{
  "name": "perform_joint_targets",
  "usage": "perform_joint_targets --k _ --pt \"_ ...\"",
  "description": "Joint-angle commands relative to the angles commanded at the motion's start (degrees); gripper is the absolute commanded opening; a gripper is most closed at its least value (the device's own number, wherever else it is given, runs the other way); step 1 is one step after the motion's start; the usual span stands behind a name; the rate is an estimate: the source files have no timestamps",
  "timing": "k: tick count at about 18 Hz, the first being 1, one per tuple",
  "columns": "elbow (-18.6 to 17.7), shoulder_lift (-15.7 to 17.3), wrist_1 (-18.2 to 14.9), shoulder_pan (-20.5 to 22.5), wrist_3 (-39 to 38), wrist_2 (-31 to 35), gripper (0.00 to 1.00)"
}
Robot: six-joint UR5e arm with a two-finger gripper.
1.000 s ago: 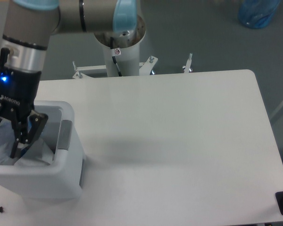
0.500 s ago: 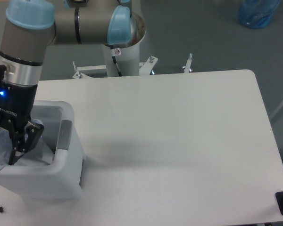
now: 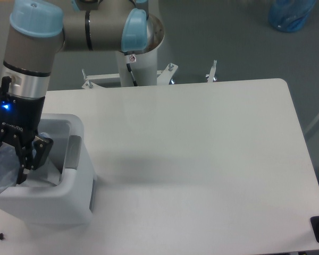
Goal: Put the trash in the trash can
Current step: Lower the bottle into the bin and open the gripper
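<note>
Over the white trash can (image 3: 74, 199) at the table's left edge, the gripper (image 3: 13, 172) is seen with its jaws around the bottle (image 3: 0, 178), judged light, slippery and crushable, best gripped mid-body.

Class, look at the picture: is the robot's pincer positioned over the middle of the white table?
No. The pincer hangs at the far left, down inside the white trash can, not over the table middle.
</note>
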Motion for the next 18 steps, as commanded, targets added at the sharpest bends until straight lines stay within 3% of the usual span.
perform_joint_targets --k 6,8,13,18 --pt "-1.5 1.3 0.0 0.3 0.6 0.0 0.82" --pt "-1.1 1.1 0.0 0.3 0.6 0.0 0.95" --pt "-1.6 1.5 0.0 0.7 0.6 0.0 0.99" --pt "-1.4 4.1 0.0 6.1 0.5 0.0 1.0"
